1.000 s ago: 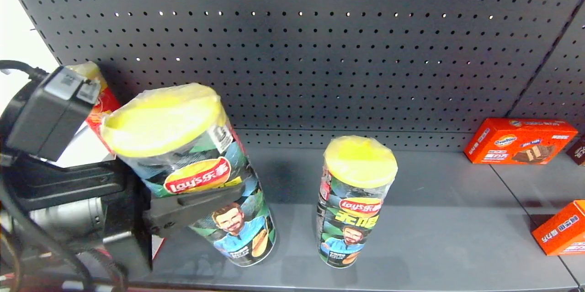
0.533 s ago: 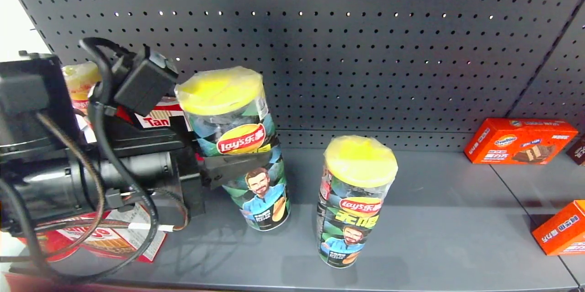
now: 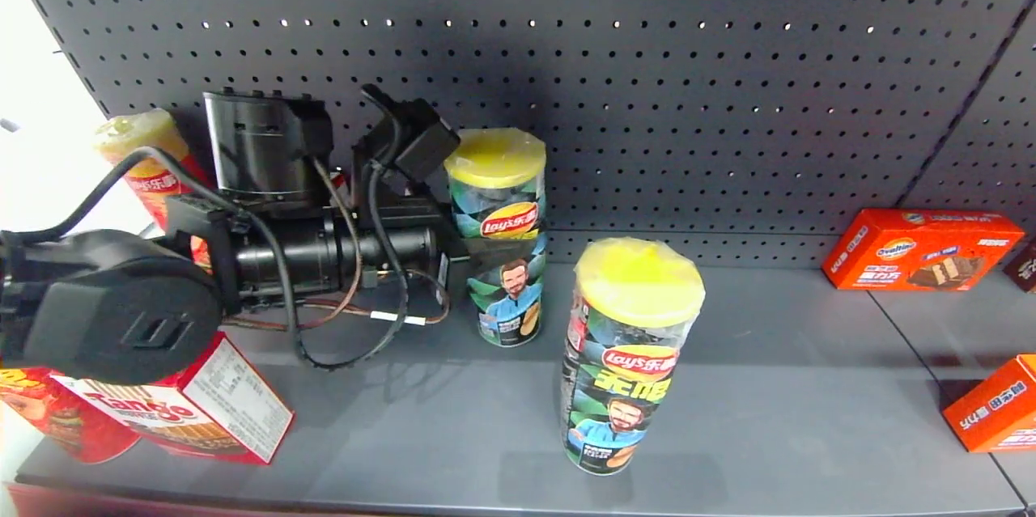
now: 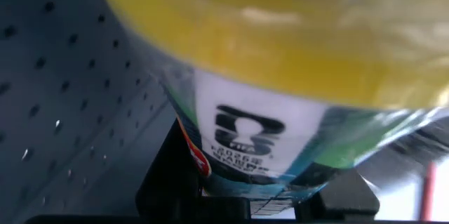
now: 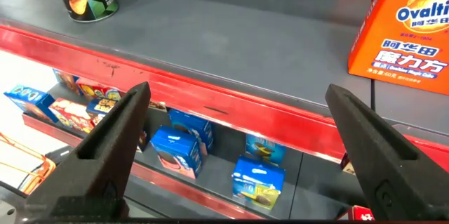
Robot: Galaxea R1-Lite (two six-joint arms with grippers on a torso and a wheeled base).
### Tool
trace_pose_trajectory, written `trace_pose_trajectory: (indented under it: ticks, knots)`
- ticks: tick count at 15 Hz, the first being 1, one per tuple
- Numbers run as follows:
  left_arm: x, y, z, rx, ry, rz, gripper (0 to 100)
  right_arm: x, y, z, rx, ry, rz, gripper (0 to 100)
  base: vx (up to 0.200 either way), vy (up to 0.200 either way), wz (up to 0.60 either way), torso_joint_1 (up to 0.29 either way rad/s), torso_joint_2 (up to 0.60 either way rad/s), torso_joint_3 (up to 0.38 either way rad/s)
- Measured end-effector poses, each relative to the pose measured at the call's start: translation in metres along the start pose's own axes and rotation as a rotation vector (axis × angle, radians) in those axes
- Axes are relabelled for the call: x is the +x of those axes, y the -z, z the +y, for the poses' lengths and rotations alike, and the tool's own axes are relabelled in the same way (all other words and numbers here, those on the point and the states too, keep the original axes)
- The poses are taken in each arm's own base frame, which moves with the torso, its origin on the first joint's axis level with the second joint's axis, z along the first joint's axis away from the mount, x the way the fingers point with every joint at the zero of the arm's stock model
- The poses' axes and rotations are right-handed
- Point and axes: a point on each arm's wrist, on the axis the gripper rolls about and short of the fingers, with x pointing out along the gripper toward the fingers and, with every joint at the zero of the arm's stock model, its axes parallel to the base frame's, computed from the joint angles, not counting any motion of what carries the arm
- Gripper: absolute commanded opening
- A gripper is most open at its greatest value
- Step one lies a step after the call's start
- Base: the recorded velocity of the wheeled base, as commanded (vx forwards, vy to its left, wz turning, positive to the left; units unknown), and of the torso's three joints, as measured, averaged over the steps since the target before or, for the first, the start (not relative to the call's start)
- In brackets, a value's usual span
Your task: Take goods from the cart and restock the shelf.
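**Change vs 1 s ago:** my left claw [image 3: 479, 256] has carried the held can [image 3: 498, 209] from the front-left of the shelf [image 3: 769, 420] to the back row. Earlier the can hung tilted, close to the head cam. It now stands upright just in front of the pegboard [image 3: 647, 56], behind and to the left of the front can [image 3: 627, 355], and the two are apart. Its base looks down on the deck, but contact is not confirmed. The front can has not shifted.

**Left claw:** clamped on the held can at approx. mid-height. The left wrist cam sees that can [image 4: 245, 147] from very near, w/ the yellow lid closest.

**Right claw** [image 5: 237, 90]**:** fingers spread wide w/ nothing between them. It hangs in front of the shelf's red front lip.

**Count, head cam:**
- Green cans w/ yellow lids: 2 (held can, front can).
- Red can [image 3: 142, 153] w/ yellow lid: 1, at back left.
- Red-and-white box [image 3: 194, 412]: 1, at front left.
- Orange box [image 3: 919, 248]: 2 in all. This one is at back right; the second orange box [image 3: 991, 404] is at the right front edge.

**Lower tier, right wrist cam:** there are several blue packs [image 5: 175, 150], no. not certain.
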Motion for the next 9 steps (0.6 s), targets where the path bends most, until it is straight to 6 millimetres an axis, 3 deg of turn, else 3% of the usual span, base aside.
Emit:
trace_pose_trajectory:
  ticks: [9]
  knots:
    - [0.05,-0.013,0.033,0.048,0.087,0.003,0,0.0,0.0,0.0,0.0,0.0,0.0,100,0.0,0.0,0.0,0.0,0.0,0.0]
